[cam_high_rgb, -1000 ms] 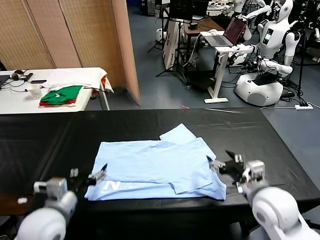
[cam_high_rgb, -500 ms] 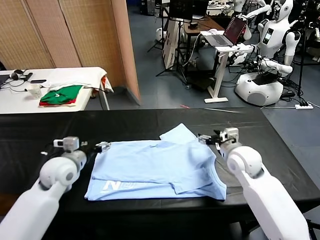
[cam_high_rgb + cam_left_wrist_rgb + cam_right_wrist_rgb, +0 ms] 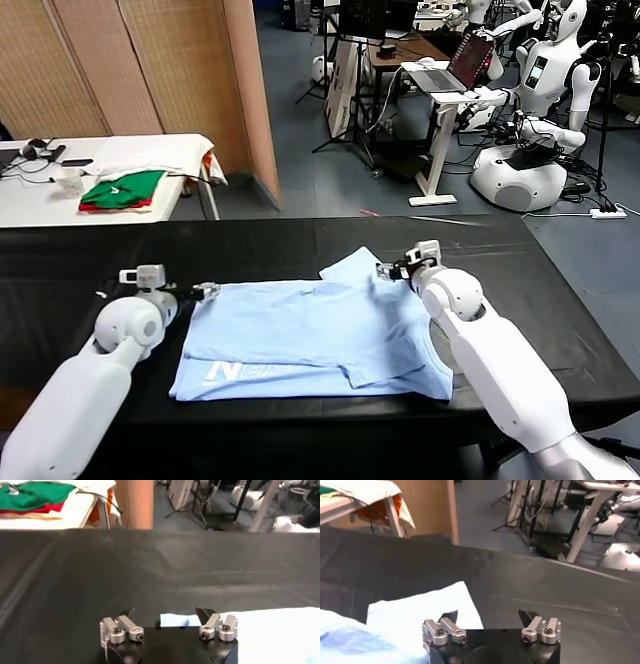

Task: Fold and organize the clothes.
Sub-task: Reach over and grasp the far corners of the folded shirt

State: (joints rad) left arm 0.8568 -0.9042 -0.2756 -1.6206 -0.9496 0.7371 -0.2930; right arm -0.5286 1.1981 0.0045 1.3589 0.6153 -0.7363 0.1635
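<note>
Right tool (image 3: 384, 271) fingertips visible, T-shirt (image 3: 310, 335) lettering half-covered

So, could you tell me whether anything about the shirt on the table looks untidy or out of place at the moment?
Yes. The light-blue T-shirt lies only partly folded on the black table: one sleeve sticks out past its far edge and the layers overlap unevenly. The open left pincer and open right pincer sit at its far corners.

The light-blue T-shirt (image 3: 315, 335) has white letters on it, near the front edge of the desk (image 3: 560, 300), toward its left corner. The first letter looks like an "N". The other letters are too faint to read. No other words can be read.
</note>
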